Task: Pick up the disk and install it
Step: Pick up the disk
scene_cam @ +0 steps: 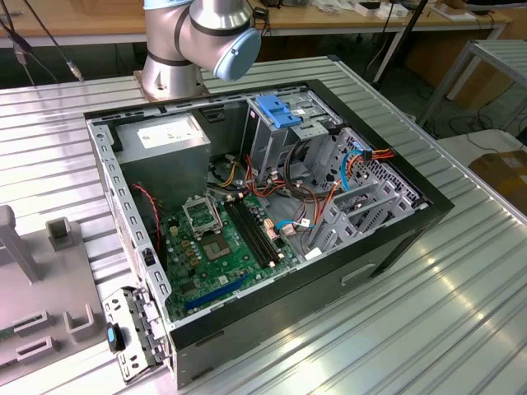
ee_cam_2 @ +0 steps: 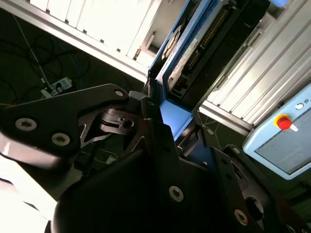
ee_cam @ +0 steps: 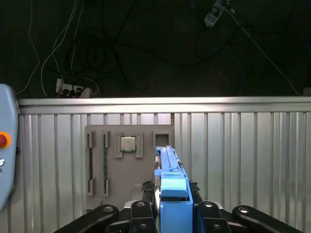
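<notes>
While cables (ee_cam: 97, 53) litter dark floor (ee_cam: 160, 29) past ribbed metal tbl (ee_cam: 243, 145), claw (ee_cam: 172, 211) grips disk (ee_cam: 167, 162).

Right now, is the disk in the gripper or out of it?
In the gripper. In the first wrist view the disk stands on edge between the gripper's fingers, its blue rail clamped.

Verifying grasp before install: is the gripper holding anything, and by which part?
Yes. The gripper is shut on the disk, clamped at one end on its blue carrier rail.

Ribbed metal table (scene_cam: 461, 313); wooden bench (scene_cam: 82, 16) behind; dark floor (ee_cam: 146, 29) strewn with cables (ee_cam: 97, 53).
</notes>
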